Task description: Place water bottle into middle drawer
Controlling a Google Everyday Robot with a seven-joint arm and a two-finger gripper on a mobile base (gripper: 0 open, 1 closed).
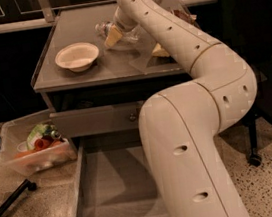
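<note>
Camera view: gripper (112, 35) is at the water bottle (101, 28), which seems to lie around the middle of the bench's depth, about mid-width. I can't tell if the gripper is clenched or released. I'd get a firm hold across the bottle body, lift, then carry it over the front edge down into the middle drawer (115, 184), open below. White bowl (77, 56) toward the left edge and snack bag (160, 50) toward the right flank the path. My arm hides the drawer's right side. Plastic bin (31, 150) sits on the floor to the left.

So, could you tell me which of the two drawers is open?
The lower one, the middle drawer, is pulled out, floor showing; the drawer above shows only its closed front. The gripper is at the tabletop beside the water bottle.
</note>
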